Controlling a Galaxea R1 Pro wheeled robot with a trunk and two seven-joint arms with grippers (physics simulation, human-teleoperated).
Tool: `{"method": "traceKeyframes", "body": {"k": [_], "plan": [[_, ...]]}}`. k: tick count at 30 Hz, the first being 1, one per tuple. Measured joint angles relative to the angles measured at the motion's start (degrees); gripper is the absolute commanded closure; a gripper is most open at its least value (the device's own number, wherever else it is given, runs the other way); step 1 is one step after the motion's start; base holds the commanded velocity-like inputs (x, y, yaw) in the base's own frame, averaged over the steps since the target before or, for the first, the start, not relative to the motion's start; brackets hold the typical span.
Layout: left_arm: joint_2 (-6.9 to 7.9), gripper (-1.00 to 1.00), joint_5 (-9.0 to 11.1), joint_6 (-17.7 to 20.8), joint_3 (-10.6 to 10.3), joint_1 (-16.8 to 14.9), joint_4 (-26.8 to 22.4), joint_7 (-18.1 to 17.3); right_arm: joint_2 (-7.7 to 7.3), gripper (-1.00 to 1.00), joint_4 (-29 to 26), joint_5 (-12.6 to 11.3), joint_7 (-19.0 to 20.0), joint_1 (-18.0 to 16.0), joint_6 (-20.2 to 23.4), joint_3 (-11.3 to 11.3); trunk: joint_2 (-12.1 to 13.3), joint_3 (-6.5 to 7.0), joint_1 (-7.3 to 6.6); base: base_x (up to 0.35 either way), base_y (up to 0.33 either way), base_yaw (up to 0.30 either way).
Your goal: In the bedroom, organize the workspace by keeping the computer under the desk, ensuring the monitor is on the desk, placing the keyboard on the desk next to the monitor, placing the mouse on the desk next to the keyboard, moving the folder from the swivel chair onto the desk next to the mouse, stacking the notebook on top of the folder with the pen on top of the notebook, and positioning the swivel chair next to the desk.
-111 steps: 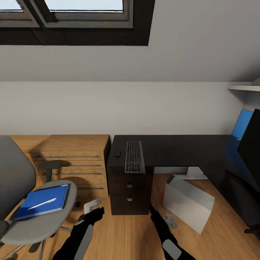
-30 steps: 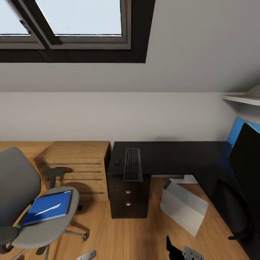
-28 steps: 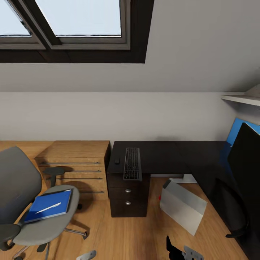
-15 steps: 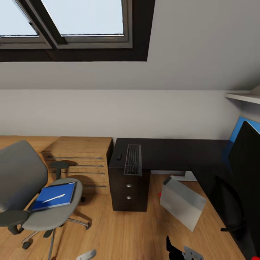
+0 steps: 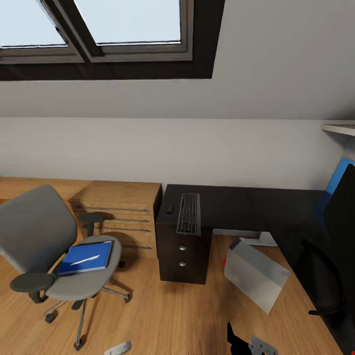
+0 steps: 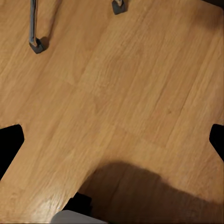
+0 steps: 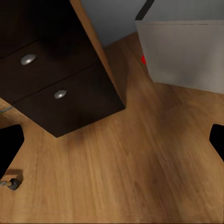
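Note:
The swivel chair [image 5: 47, 231] stands at the left on the wood floor, apart from the desk [image 5: 231, 204]. On its seat lies the blue folder [image 5: 93, 254] with the white pen [image 5: 85, 259] on top; I cannot make out the notebook. The keyboard [image 5: 189, 213] and the small mouse [image 5: 170, 209] lie on the desk's left end. The monitor [image 5: 342, 217] stands at the right edge. The grey computer [image 5: 256, 273] sits tilted on the floor by the desk. Both grippers hang low over the floor, left gripper [image 6: 112, 142] and right gripper [image 7: 112, 142] open and holding nothing.
A wooden chest of drawers [image 5: 121, 217] stands between the chair and the desk's black drawer unit [image 5: 183, 251]. The sloped ceiling with a skylight [image 5: 98, 24] hangs overhead. A blue panel [image 5: 342, 172] leans behind the monitor. Chair castors [image 6: 37, 45] are near the left gripper.
The camera has backed off and turned left, so the whole chair now shows. Both arms, well in view 3.7 s ago, now only peek in at the bottom edge. The things themselves have not moved.

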Motion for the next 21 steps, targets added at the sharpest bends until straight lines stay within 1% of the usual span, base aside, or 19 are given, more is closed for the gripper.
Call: {"method": "traceKeyframes", "body": {"k": [14, 21], "plan": [[-0.06, -1.0, 0.0, 0.0, 0.0, 0.0, 0.0, 0.0, -0.01, -1.0, 0.0, 0.0, 0.0, 0.0, 0.0, 0.0, 0.0, -1.13, 0.01, -0.318, -0.007, 0.119], [0.0, -1.0, 0.0, 0.0, 0.0, 0.0, 0.0, 0.0, -0.08, -1.0, 0.0, 0.0, 0.0, 0.0, 0.0, 0.0, 0.0, -1.69, 0.01, -0.3, -0.157, 0.121]]}}
